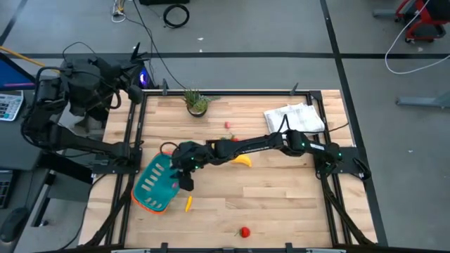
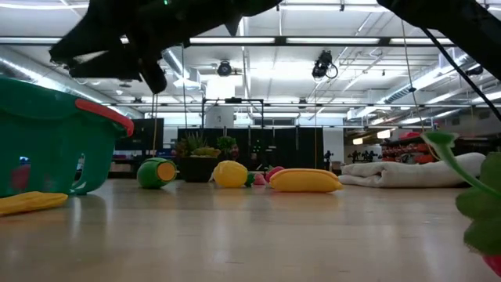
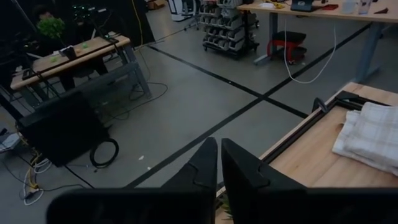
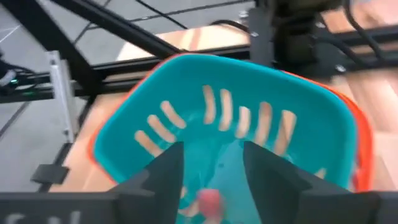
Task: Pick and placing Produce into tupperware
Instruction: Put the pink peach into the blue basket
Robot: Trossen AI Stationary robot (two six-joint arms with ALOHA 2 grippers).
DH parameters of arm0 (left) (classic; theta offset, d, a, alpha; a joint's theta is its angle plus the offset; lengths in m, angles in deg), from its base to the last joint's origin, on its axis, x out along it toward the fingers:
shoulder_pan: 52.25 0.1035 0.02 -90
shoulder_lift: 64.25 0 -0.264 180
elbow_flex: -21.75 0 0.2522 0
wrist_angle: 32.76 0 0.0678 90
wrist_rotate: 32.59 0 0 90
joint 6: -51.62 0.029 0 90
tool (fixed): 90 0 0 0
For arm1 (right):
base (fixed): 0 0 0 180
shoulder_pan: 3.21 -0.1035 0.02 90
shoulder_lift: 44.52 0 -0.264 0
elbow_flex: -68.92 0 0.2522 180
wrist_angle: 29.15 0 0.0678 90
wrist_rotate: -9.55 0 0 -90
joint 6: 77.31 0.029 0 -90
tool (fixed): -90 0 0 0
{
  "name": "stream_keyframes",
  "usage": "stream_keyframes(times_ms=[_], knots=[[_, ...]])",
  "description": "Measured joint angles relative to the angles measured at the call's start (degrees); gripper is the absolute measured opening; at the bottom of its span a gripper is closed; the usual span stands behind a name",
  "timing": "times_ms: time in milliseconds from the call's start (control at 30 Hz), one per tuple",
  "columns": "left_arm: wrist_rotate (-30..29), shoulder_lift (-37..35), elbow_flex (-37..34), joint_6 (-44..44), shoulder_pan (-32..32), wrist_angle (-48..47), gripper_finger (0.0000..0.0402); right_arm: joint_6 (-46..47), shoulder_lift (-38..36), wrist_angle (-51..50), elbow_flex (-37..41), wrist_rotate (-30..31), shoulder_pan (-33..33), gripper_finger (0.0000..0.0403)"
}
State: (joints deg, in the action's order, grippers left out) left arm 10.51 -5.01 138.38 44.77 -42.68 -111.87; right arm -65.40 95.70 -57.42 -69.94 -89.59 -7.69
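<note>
The teal basket with an orange rim (image 1: 153, 184) lies at the table's left near side, upright with its open top facing up. My right gripper (image 4: 211, 155) hangs open just above it (image 1: 185, 177). A small red piece (image 4: 210, 202) shows blurred inside the basket (image 4: 249, 93), between the fingers but apart from them. On the table lie the banana (image 1: 242, 161), a thin yellow-orange piece (image 1: 188, 204) beside the basket, small red pieces (image 1: 228, 126) and a red piece with a green top (image 1: 245, 231). In the low view a green piece (image 2: 156, 172) and a lemon (image 2: 229, 173) rest on the wood. My left gripper (image 3: 219, 155) is shut, parked beyond the table's far left corner.
A spiky potted plant (image 1: 197, 102) stands at the far edge and a white checked folded cloth (image 1: 294, 117) lies at the far right. My right arm (image 1: 267, 144) stretches across the middle of the table. Bare wood (image 1: 295, 204) lies along the near right side.
</note>
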Motion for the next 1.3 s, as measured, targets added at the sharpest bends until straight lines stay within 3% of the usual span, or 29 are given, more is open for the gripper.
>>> stream_keyframes(times_ms=[133, 267, 500, 567, 733, 900, 1100, 1300], knots=[[-0.01, -0.02, 0.0, -0.28, -0.01, -0.14, 0.0023, 5.15, -0.89, -2.21, -0.07, 0.18, 1.35, 0.0212], [0.01, 0.0, 0.0, -1.67, 0.0, -1.05, 0.0027, 5.83, -5.71, -7.27, -0.15, 1.64, 3.1, 0.0218], [0.01, 0.0, 0.0, -2.42, 0.01, -2.56, 0.003, -1.81, -16.76, -27.0, -0.26, 20.08, 7.86, 0.0202], [0.01, -0.01, 0.0, -3.43, 0.0, -2.67, 0.0027, -1.47, -19.62, -32.65, -0.26, 22.22, 9.88, 0.0198], [0.01, 0.0, 0.0, -4.63, 0.01, -2.68, 0.0021, 7.65, -23.65, -45.59, -0.24, 22.24, 15.68, 0.0192], [0.01, 0.0, 0.0, -4.63, 0.0, -2.68, 0.0027, 10.93, -22.69, -50.91, -0.2, 21.93, 20.97, 0.0189], [0.01, 0.0, 0.0, -4.54, -0.01, -2.68, 0.0032, 11.72, -15.76, -51.75, -0.17, 10.33, 25.9, 0.0189], [0.03, 0.0, 0.0, -4.5, -0.01, -3.62, 0.0022, 15.1, -9.38, -56.58, -0.11, 5.55, 26.8, 0.019]])
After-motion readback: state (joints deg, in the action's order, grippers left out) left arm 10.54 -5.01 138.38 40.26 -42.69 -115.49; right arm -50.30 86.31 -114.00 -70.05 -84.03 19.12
